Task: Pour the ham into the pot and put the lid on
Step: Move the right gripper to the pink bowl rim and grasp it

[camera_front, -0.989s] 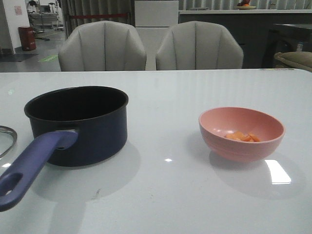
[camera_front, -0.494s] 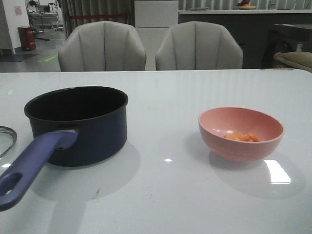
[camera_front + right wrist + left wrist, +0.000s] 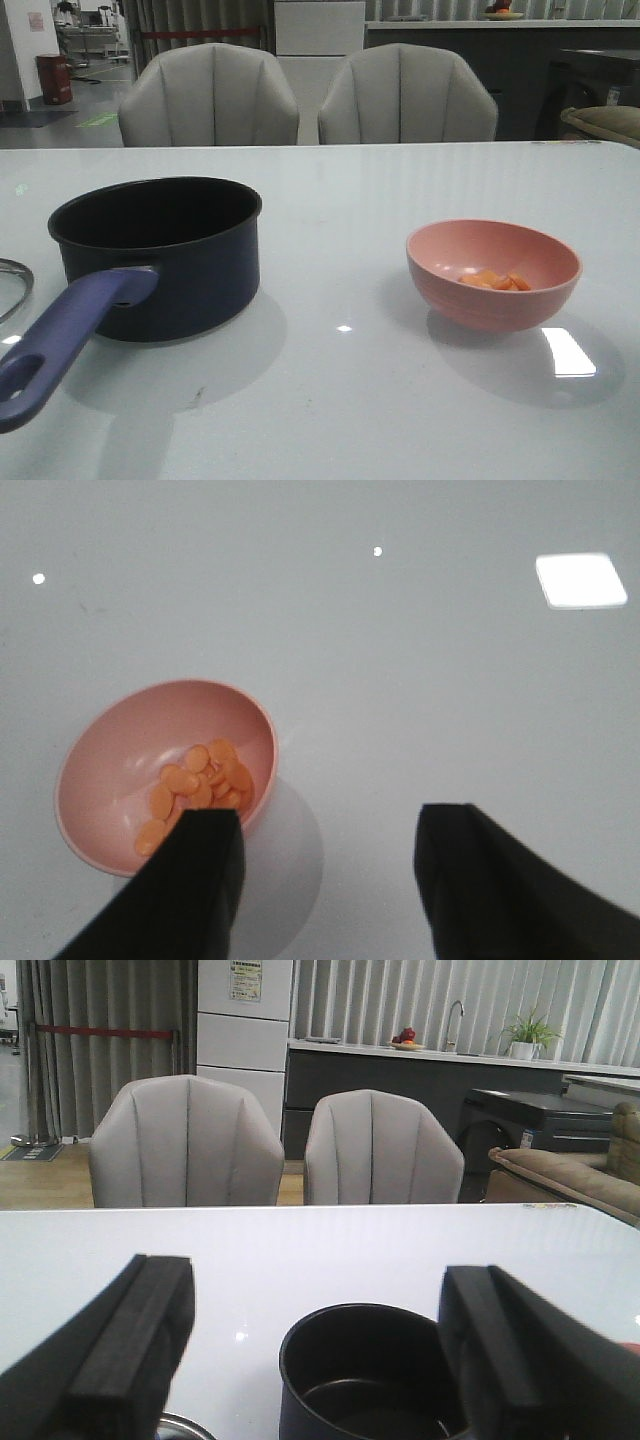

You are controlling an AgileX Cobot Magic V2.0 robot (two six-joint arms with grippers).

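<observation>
Right gripper (image 3: 325, 880): jaws apart, empty, hanging above the table (image 3: 450, 660). Fingertips only in view; the rest is cut off by the frame.
Bowl (image 3: 110, 750): pink, upright, lying off to one side of the right gripper, by one fingertip and not between the two. Whether that tip touches the rim cannot be told; it overlaps the bowl's near edge.
Ham (image 3: 200, 785): orange pieces heaped in the bowl's bottom, nearest item to the right gripper. Judged the right arm's job, since it is the closer one.
Left gripper (image 3: 315, 1350): jaws wide, empty, raised behind the pot.
Pot (image 3: 365, 1375): dark, open, nothing visible inside, just ahead of and below the left gripper, seen between its fingers. In the front view its handle (image 3: 60, 335) runs toward the robot, away from the bowl.
Lid (image 3: 12, 285): only an arc of metal rim shows at the frame edge, beyond the pot from the bowl; knob hidden.
Neither arm appears in the front view.
</observation>
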